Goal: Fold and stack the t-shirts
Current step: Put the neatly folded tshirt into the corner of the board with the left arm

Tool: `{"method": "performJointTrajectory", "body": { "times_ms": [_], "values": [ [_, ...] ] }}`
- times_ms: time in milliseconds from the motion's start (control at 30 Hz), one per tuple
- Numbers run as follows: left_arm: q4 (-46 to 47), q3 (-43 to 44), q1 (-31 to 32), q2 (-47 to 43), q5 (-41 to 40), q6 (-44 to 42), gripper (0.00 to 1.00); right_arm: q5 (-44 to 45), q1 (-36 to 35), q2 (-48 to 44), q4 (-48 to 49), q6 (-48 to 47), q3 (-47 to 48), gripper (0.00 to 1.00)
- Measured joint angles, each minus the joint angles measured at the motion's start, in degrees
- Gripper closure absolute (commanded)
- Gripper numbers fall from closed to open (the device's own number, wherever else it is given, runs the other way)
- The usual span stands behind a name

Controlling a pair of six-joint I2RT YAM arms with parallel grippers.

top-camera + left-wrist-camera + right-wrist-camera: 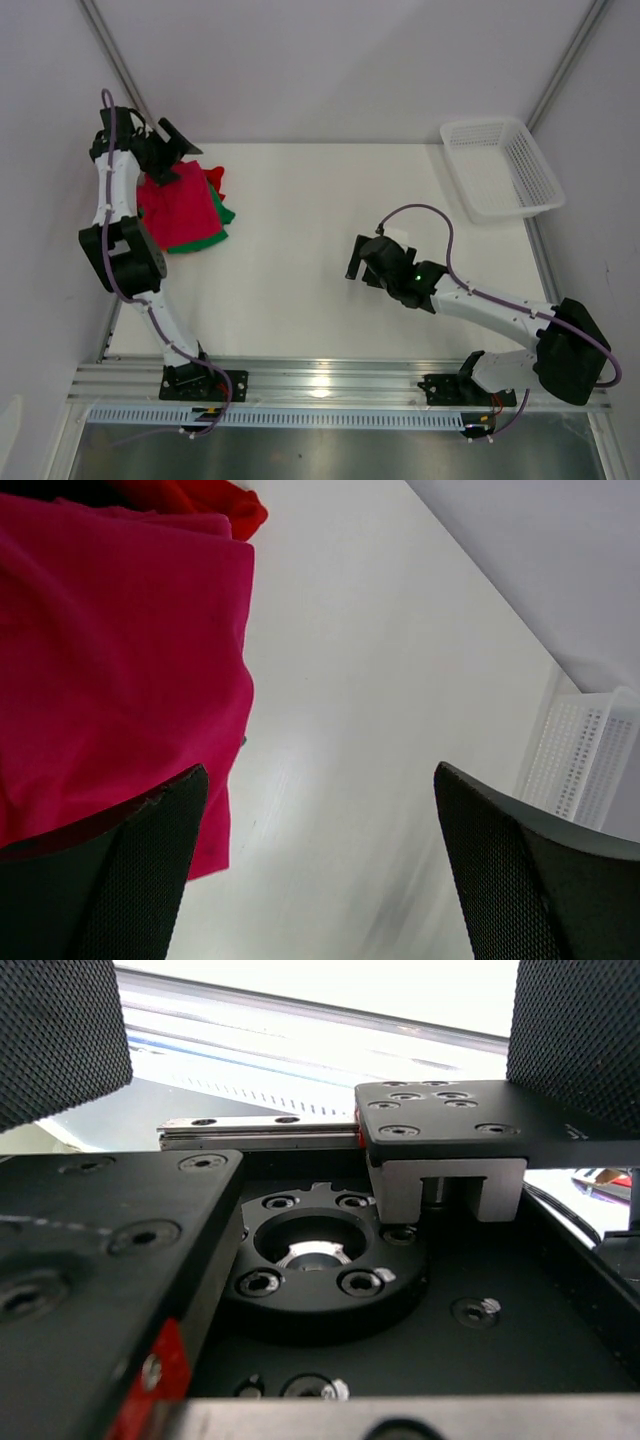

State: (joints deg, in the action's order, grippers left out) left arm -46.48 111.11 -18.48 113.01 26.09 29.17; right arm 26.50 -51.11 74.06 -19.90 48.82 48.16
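Only the left wrist view showed the crimson t-shirt (110, 670) close up, with a red t-shirt (205, 502) past it. The top view added a green t-shirt (226, 213) underneath. This pile lay far left of the basket (500, 165), whose mesh floor was in plain sight. The left gripper (172, 150), over the pile, and the right gripper (358, 258), left of the basket, gaped wide and held nothing.

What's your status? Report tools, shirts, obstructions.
Left tool open, empty, over the edge of the shirts. Right tool open, empty, mid-table. Shirts piled far left, crimson on top. Basket far right, well apart from them.
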Motion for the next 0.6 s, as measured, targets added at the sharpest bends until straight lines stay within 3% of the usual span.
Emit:
{"method": "performJointTrajectory", "body": {
  "times_ms": [267,600],
  "values": [
    [3.5,-0.3,0.0,12.9,2.8,1.1,0.05,0.0,-0.2,1.9,-2.1,0.0,2.0,0.01],
    [5.7,-1.3,-0.9,13.0,6.0,2.0,0.05,0.1,-1.5,4.5,-3.2,0.1,5.1,0.01]
  ]
}}
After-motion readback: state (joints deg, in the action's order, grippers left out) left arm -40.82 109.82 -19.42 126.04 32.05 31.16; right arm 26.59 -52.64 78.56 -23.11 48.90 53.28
